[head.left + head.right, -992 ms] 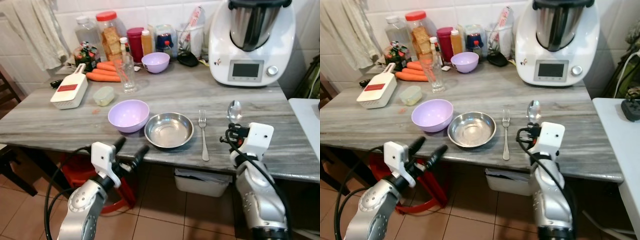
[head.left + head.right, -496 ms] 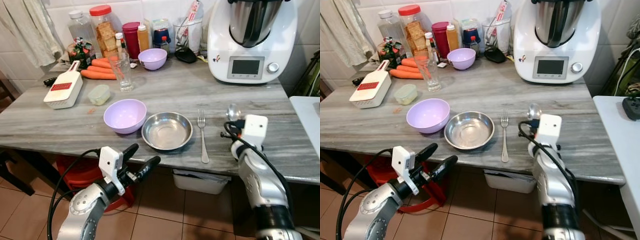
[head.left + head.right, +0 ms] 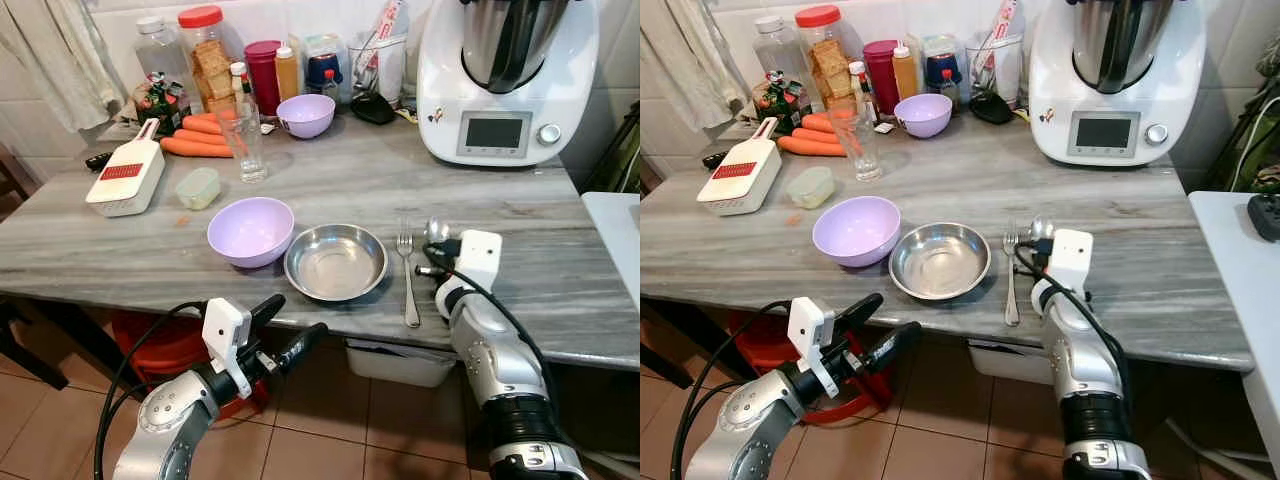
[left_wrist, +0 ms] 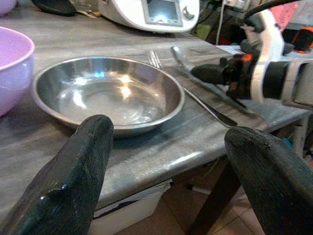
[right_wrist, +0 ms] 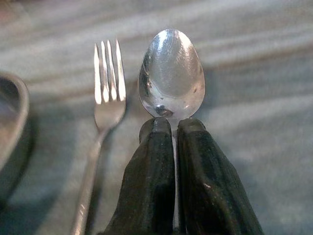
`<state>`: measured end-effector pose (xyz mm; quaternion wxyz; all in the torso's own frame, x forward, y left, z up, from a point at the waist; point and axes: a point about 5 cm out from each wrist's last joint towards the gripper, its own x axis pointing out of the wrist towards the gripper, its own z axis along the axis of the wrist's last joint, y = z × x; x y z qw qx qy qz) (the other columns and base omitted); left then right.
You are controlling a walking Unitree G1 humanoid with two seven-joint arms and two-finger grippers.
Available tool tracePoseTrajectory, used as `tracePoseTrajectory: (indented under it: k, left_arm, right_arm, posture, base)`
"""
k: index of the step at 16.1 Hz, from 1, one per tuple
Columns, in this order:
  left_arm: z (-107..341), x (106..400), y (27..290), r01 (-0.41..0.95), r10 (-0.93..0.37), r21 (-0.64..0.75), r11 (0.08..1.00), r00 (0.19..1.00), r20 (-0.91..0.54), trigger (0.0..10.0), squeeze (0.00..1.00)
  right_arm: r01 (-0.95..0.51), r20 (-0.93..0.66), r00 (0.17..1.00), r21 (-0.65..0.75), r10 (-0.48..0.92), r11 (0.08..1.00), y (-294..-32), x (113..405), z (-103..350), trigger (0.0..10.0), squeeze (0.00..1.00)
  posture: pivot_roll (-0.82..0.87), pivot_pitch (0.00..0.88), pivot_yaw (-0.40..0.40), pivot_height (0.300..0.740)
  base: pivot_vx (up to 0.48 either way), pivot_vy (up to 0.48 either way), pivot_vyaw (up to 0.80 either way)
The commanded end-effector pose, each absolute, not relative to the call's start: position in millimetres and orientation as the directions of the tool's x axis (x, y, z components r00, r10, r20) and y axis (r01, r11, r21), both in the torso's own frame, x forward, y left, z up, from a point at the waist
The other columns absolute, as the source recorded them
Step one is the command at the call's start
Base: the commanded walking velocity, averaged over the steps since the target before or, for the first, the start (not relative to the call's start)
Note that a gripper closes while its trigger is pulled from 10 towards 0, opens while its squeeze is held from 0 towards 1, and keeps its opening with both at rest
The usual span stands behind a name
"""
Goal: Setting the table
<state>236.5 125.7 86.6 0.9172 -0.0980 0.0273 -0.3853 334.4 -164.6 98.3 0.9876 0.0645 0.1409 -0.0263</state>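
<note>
A steel bowl sits near the front edge of the grey marble table, with a fork lying just to its right. My right gripper is shut on a metal spoon, whose bowl points away from me, right beside the fork. A lilac bowl stands left of the steel one. My left gripper hangs open just off the table's front edge, in front of the steel bowl.
At the back stand a white kitchen machine, a second lilac bowl, a drinking glass, jars, carrots and a white grater. A small lidded tub lies left of centre. A white surface adjoins at right.
My right gripper has carried the spoon leftward, from well right of the fork to close beside it. The left gripper has shifted slightly. The camera has also moved a little.
</note>
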Motion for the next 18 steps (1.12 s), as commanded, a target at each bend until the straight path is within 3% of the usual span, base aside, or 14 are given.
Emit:
tracePoseTrajectory:
  k: [1, 9, 10, 14, 18]
  left_arm:
    - [89, 236, 129, 0.707, -0.717, -0.188, 0.681, 0.697, 0.022, 10.0, 0.00]
    - [89, 237, 125, 0.723, -0.733, -0.184, 0.666, 0.680, 0.020, 10.0, 0.00]
    - [89, 237, 125, 0.724, -0.734, -0.183, 0.665, 0.679, 0.018, 10.0, 0.00]
    - [88, 236, 125, 0.730, -0.741, -0.185, 0.657, 0.671, 0.016, 10.0, 0.00]
    - [86, 240, 127, 0.731, -0.741, -0.181, 0.658, 0.672, 0.019, 10.0, 0.00]
  right_arm:
    - [0.055, -0.291, 0.957, 0.122, -0.017, 0.991, -161, 337, 99, 10.0, 0.00]
    - [0.048, -0.318, 0.948, 0.118, -0.008, 0.992, -164, 337, 92, 10.0, 0.02]
    - [0.044, -0.319, 0.948, 0.120, -0.003, 0.992, -162, 336, 92, 10.0, 1.00]
    - [0.041, -0.323, 0.947, 0.121, 0.000, 0.992, -162, 335, 90, 10.0, 1.00]
    - [0.047, -0.185, 0.982, 0.143, -0.019, 0.989, -169, 336, 115, 10.0, 1.00]
  posture:
    - [-0.07, 0.054, 0.101, 0.740]
    - [-0.07, 0.051, 0.107, 0.740]
    - [-0.07, 0.051, 0.107, 0.740]
    - [-0.07, 0.051, 0.107, 0.740]
    - [-0.07, 0.030, 0.106, 0.740]
  base:
    - [0.000, 0.000, 0.00]
    - [0.000, 0.000, 0.00]
    - [0.000, 0.000, 0.00]
    - [0.000, 0.000, 0.00]
    - [0.000, 0.000, 0.00]
